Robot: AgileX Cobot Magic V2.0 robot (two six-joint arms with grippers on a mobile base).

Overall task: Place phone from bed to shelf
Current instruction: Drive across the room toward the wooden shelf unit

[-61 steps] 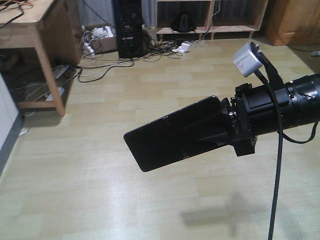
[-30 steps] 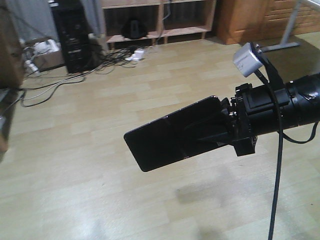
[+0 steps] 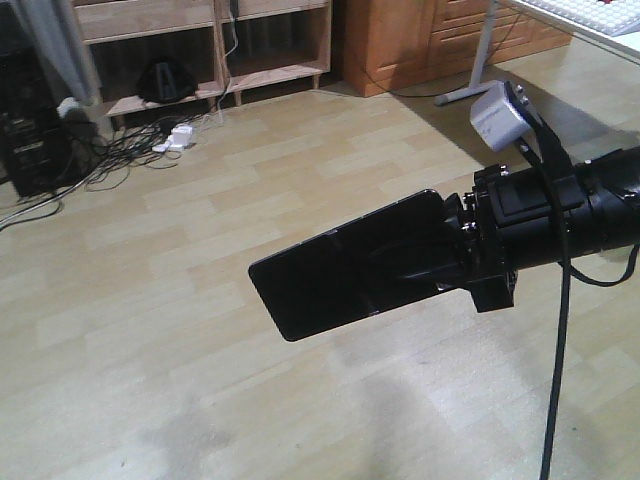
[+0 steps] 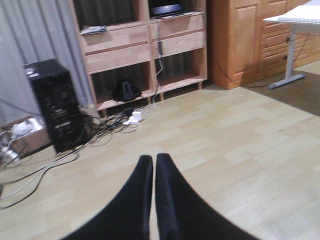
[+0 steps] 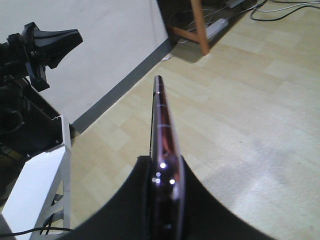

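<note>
Across the floor from us, the shelf stands well apart from the phone, whose long axis juts straight out of our right gripper, clamped on its near end. Our left gripper, fingers pressed together and empty, faces that shelf.

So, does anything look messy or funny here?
Yes. A tangle of cables sprawls across the floor in front of the shelf. The phone, gripped by the right gripper, shows a faint line across its middle.
</note>
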